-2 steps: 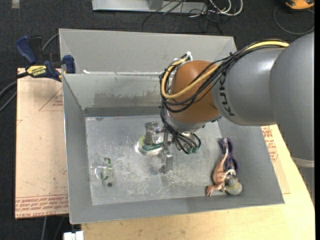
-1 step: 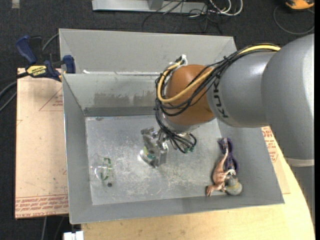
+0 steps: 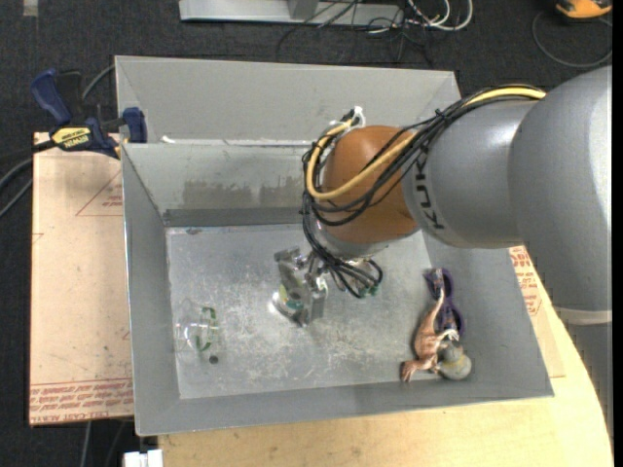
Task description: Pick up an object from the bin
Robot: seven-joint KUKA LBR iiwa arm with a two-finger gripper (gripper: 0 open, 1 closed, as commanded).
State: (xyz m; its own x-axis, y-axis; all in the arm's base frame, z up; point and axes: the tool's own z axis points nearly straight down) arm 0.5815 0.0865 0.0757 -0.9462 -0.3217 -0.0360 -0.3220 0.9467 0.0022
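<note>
My gripper (image 3: 302,288) hangs low over the middle of the bin floor, under the orange wrist cover. A small pale thing with a green tint (image 3: 284,307) lies right at its lower left tip; whether it is gripped I cannot make out. A small clear piece with green bits (image 3: 201,336) lies on the floor to the left, well apart from the gripper. A tan and purple toy figure (image 3: 435,331) lies at the right, with a grey ball (image 3: 455,364) at its lower end.
The arm comes in from the right and covers the bin's upper right part. Cables loop around the wrist above the gripper. The sloping bin walls close in on all sides.
</note>
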